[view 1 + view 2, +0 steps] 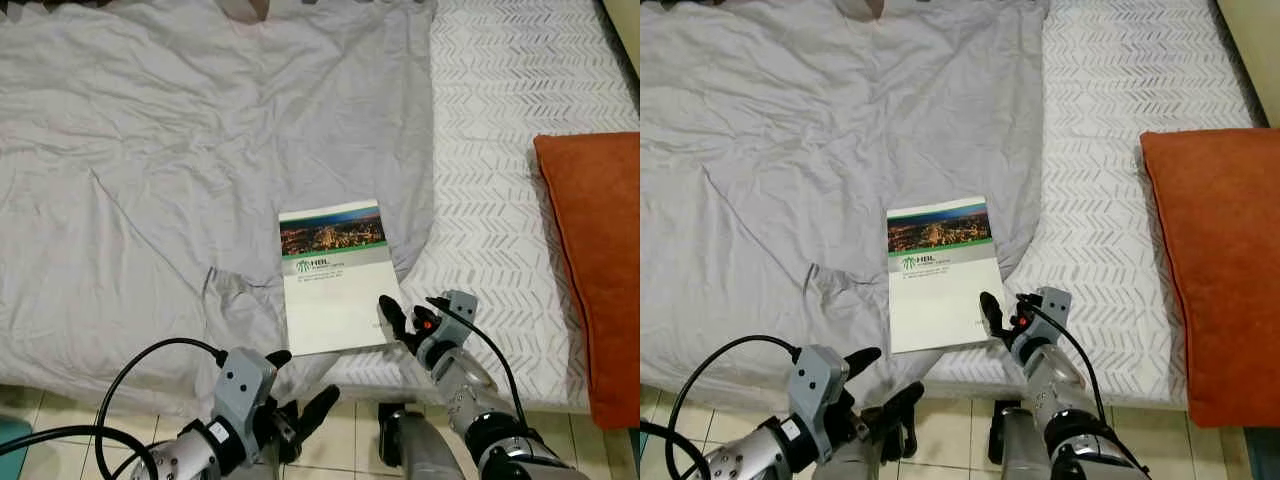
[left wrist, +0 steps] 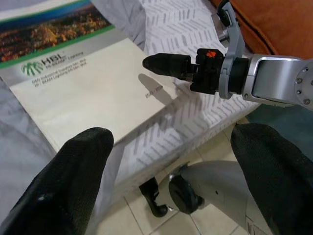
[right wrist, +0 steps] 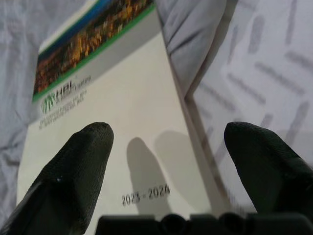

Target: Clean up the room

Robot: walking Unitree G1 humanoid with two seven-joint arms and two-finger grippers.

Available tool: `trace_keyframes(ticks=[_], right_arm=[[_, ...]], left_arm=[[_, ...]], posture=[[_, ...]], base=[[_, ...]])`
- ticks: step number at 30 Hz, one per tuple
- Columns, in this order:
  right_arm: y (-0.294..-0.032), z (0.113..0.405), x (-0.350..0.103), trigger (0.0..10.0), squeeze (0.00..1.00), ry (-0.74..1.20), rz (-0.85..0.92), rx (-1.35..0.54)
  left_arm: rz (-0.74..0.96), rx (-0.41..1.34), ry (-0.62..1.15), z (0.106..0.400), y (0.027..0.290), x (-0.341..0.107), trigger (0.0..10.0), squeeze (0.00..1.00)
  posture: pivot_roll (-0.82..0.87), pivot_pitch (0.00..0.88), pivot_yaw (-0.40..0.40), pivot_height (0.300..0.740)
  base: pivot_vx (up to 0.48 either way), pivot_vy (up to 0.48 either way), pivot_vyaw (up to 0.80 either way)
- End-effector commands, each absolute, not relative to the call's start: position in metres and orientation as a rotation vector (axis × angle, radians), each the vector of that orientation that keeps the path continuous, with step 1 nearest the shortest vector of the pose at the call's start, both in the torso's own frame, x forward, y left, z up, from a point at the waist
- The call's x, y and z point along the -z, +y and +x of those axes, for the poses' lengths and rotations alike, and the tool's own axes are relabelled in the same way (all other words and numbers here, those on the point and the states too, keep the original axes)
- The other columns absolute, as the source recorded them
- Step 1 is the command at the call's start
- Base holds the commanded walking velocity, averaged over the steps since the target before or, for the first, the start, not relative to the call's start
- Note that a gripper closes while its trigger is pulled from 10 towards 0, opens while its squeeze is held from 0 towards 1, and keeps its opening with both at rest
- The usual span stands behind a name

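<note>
- A booklet (image 1: 336, 277) with a city photograph, a green band and the date 2023 - 2024 on its cover is seen lying flat on the bed, partly on the grey sheet (image 1: 160, 180) and close to the near edge of the mattress.
- The booklet's right edge is located beside the white patterned mattress cover (image 1: 500, 150), where the grey sheet ends.
- An orange pillow (image 1: 595, 270) is seen on the far right of the bed, well apart from the booklet.
- The right gripper (image 3: 168, 161) is held over the booklet's lower right corner, with its fingers spread apart and nothing between them; whether a fingertip touches the cover cannot be judged from these views.
- The left gripper (image 1: 300, 385) is held higher, at the bed's edge over the tiled floor (image 1: 350, 440), fingers apart and empty.
- Black cables are seen looping from both wrists.
</note>
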State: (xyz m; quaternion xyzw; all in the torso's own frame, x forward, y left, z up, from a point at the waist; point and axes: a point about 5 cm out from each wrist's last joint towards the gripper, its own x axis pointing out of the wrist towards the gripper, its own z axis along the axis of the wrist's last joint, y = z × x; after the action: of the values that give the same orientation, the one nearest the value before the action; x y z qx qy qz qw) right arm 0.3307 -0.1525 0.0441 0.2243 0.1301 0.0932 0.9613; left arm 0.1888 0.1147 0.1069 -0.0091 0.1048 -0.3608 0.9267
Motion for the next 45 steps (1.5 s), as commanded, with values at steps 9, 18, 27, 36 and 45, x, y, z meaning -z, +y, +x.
trace_keyframes(ticks=[9,18,27,36,45], right_arm=[[-0.135,0.310,-0.014,10.0,0.00,0.416,0.512,-0.205],[-0.133,0.304,-0.005,1.1,0.00,0.471,0.648,-0.143],[-0.128,0.301,0.000,0.0,0.00,0.503,0.752,-0.116],[-0.129,0.299,0.001,0.0,0.00,0.507,0.744,-0.114],[-0.134,0.313,-0.016,0.0,0.00,0.399,0.755,-0.132]], left_arm=[[-0.014,0.741,0.250,0.179,0.118,-0.107,10.0,0.00],[-0.014,0.733,0.264,0.175,0.121,-0.108,10.0,0.00],[-0.012,0.729,0.265,0.175,0.123,-0.110,10.0,0.00],[-0.019,0.725,0.273,0.172,0.123,-0.111,10.0,0.00],[-0.028,0.723,0.269,0.175,0.120,-0.110,10.0,0.00]], posture=[[0.15,0.564,0.100,0.740],[0.17,0.565,0.107,0.740],[0.18,0.563,0.110,0.740],[0.18,0.561,0.107,0.740],[0.17,0.550,0.097,0.740]], base=[[0.000,0.000,0.00],[0.000,0.000,0.00],[0.000,0.000,0.00],[0.000,0.000,0.00],[0.000,0.000,0.00]])
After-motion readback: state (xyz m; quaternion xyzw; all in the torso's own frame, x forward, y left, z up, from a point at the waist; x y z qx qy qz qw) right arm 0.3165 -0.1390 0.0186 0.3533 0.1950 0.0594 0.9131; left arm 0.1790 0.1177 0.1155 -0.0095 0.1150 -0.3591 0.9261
